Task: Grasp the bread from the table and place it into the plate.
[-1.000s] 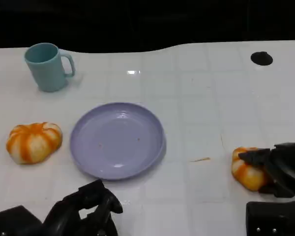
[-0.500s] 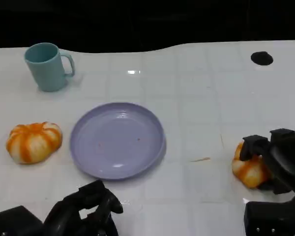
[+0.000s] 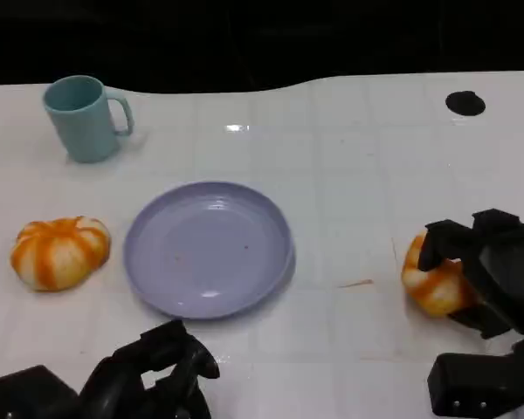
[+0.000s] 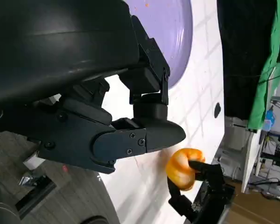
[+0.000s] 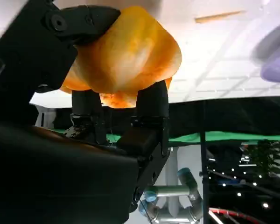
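Right hand [image 3: 485,275] grips 1 bread roll [image 3: 430,281]; plate [image 3: 208,249] bare.
Left hand [image 3: 153,380] at near edge, fingers curled in, holding nothing. Held roll is at the table's [image 3: 349,175] right side, well apart from the purple plate at centre. 2nd roll [image 3: 59,252] lies just left of plate. Teal mug [image 3: 85,118] stands upright far left; black spot [image 3: 465,103] far right.
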Controlling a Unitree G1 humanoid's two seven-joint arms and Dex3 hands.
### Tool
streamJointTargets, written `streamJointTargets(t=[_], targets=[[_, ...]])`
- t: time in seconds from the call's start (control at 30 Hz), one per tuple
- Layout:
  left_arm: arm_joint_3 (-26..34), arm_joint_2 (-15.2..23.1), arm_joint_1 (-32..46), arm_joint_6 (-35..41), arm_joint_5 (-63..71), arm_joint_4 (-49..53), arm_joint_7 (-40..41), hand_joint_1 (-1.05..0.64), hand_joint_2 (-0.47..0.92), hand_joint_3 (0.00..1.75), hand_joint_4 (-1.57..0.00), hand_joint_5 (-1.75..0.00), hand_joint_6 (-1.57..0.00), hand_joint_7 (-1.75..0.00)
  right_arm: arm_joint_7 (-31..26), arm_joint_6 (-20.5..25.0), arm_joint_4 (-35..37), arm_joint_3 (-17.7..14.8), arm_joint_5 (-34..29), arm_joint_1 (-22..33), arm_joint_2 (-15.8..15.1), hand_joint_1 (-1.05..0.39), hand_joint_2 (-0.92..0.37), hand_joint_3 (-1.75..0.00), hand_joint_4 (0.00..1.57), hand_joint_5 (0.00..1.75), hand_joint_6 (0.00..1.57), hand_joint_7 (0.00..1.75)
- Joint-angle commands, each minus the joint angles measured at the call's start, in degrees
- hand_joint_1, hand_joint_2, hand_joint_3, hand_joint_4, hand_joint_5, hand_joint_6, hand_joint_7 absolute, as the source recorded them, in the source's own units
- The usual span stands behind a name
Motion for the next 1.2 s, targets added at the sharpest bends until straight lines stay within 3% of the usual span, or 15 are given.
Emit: streamJointTargets(t=[0.03, 0.23, 0.3, 0.57, 0.9, 1.2], targets=[[0.0, 0.4, 0.3, -0.4, 0.2, -0.1, 0.5, -0.72, 0.92, 0.54, -0.79, -1.75, -0.7, -1.44, -0.3, -2.2, -2.5, 0.0, 1.9, -1.2, 0.5, -0.02, -0.3, -1.21, 0.96, 1.75, 0.84, 1.56], [0.0, 0.3, 0.3, -0.6, -0.1, 0.2, 0.2, -0.71, 0.92, 0.54, -0.79, -1.75, -0.69, -1.44, 2.1, -4.3, -4.0, -0.1, 4.6, -2.3, 2.9, -0.08, -0.28, -1.31, 0.96, 1.75, 0.8, 1.61], [0.0, 0.4, 0.3, -0.5, 0.0, 0.3, 0.4, -0.71, 0.92, 0.54, -0.8, -1.75, -0.69, -1.44, 3.1, -5.2, -4.0, 0.2, 5.6, -3.2, 4.4, -0.11, -0.29, -1.25, 0.95, 1.75, 0.81, 1.58], [0.0, 0.3, 0.4, -0.6, -0.1, 0.5, 0.4, -0.71, 0.92, 0.53, -0.8, -1.75, -0.69, -1.45, 5.6, -6.6, -1.7, 1.5, 7.1, -7.2, 9.1, -0.08, -0.24, -1.36, 0.99, 1.75, 0.9, 1.48], [0.0, 0.3, 0.7, -1.3, -0.2, 1.2, 0.2, -0.72, 0.92, 0.54, -0.8, -1.75, -0.69, -1.46, 4.3, -8.6, 5.3, 4.5, 6.6, -13.2, 14.5, -0.07, -0.25, -1.36, 0.99, 1.75, 0.89, 1.49], [-0.7, 0.7, 1.2, -2.0, 0.9, 0.4, 0.4, -0.72, 0.92, 0.55, -0.81, -1.75, -0.68, -1.48, 6.5, -9.4, 11.7, 6.3, 8.3, -18.7, 19.5, -0.1, -0.33, -1.27, 0.95, 1.75, 0.8, 1.6]])
